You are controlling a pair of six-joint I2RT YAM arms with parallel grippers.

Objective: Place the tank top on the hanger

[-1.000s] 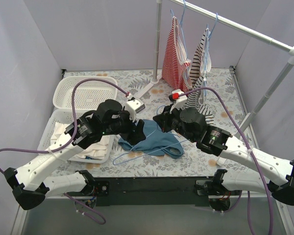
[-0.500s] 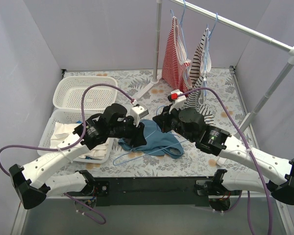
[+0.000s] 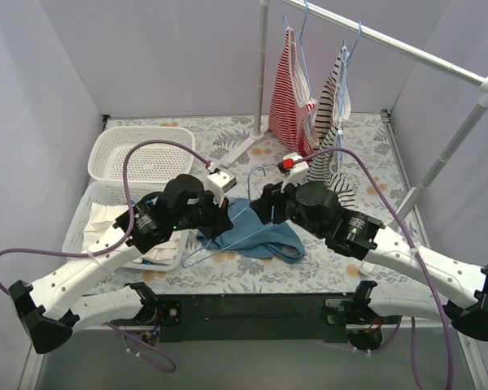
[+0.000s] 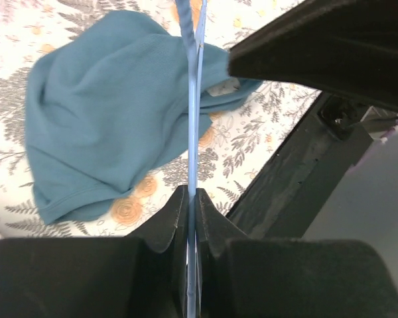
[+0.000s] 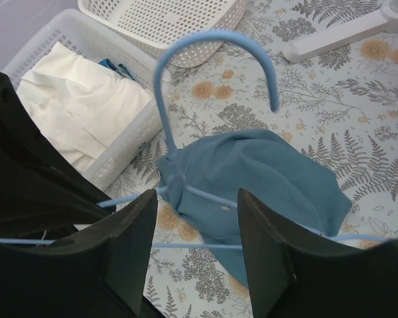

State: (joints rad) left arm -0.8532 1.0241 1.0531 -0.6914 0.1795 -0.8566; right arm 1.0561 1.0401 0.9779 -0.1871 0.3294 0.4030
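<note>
The teal tank top (image 3: 260, 237) lies crumpled on the floral table between the two arms, also seen in the left wrist view (image 4: 106, 119) and the right wrist view (image 5: 278, 172). The light-blue wire hanger (image 5: 211, 37) stands with its hook raised over the fabric, its thin wire (image 4: 193, 126) running across the top. My left gripper (image 4: 191, 193) is shut on that wire, at the tank top's left edge (image 3: 220, 221). My right gripper (image 5: 198, 196) hovers open above the hanger's lower bar and the cloth, holding nothing (image 3: 262, 208).
Two white baskets sit at the left: one bare (image 3: 142, 154), the nearer one (image 3: 88, 213) holding white cloth. A garment rack (image 3: 439, 53) at the back right carries a red-and-white striped top (image 3: 291, 89) and a black-and-white striped top (image 3: 335, 97). Its white foot (image 3: 246, 150) rests on the table.
My left gripper has shut on the hanger wire. My right gripper has opened, letting go of the hanger.
</note>
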